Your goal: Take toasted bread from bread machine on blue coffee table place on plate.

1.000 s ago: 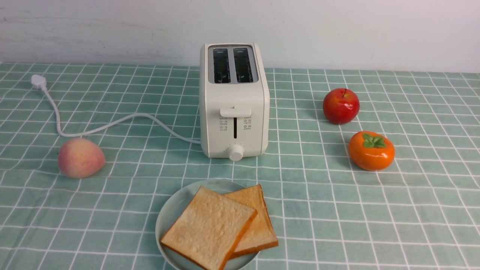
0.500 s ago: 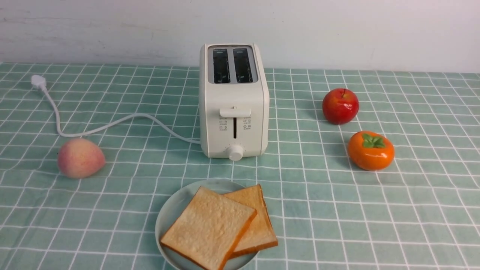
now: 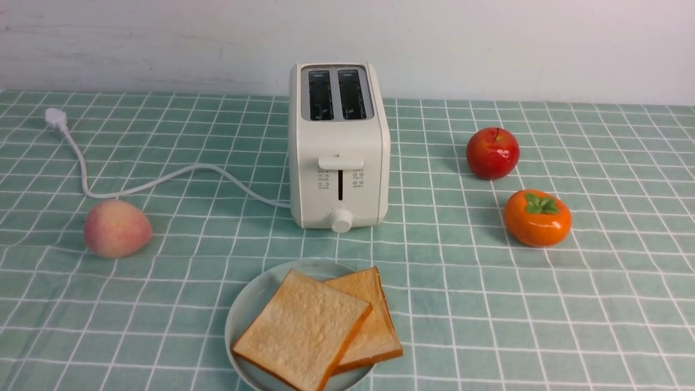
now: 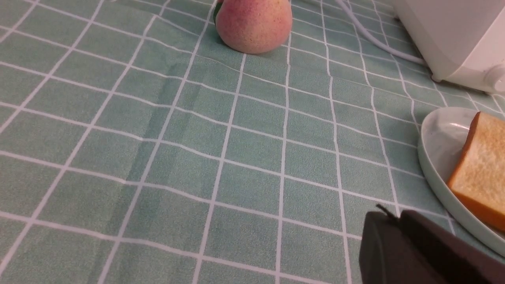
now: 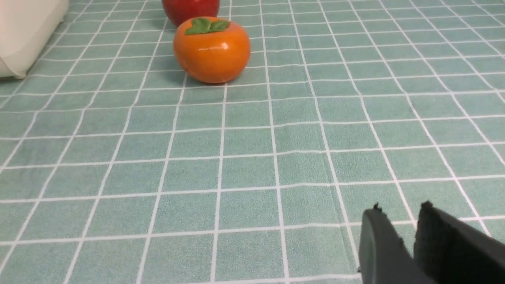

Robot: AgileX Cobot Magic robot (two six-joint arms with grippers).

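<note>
Two slices of toasted bread (image 3: 304, 328) lie overlapping on the pale blue-green plate (image 3: 247, 309) near the front of the checked teal table (image 3: 488, 304). The cream-white bread machine (image 3: 339, 146) stands behind the plate, both slots empty. Neither gripper shows in the front view. In the left wrist view my left gripper (image 4: 392, 215) is shut and empty, low over the cloth just beside the plate's rim (image 4: 434, 138) and one toast slice (image 4: 481, 157). In the right wrist view my right gripper (image 5: 400, 209) is empty over bare cloth, its jaws a narrow gap apart.
A peach (image 3: 117, 228) lies at the left, with the toaster's white cord (image 3: 163, 182) behind it. A red apple (image 3: 493, 153) and an orange persimmon (image 3: 537, 217) sit at the right; the persimmon (image 5: 212, 49) lies ahead of my right gripper. A white wall closes the back.
</note>
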